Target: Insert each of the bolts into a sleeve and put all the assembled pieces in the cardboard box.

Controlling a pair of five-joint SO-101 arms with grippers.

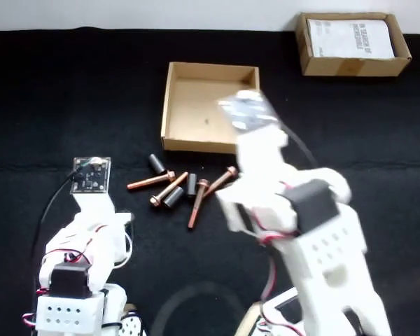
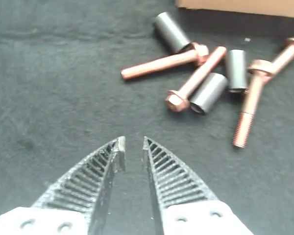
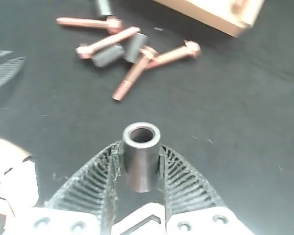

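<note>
Sleeve (image 3: pixel 142 171) is sitting clamped in the right gripper (image 3: pixel 141 153), bore bared for filling, left gripper (image 2: pixel 133 149) hovering parted and empty near the bolts (image 2: pixel 161 64).

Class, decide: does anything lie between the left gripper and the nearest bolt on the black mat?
Nothing visible does. Bare mat lies between the open left gripper and the nearest bolt, whose hex head faces it.

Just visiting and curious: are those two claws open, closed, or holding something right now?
Left gripper: slightly open, holding nothing.
Right gripper: closed on a dark metal sleeve.
</note>
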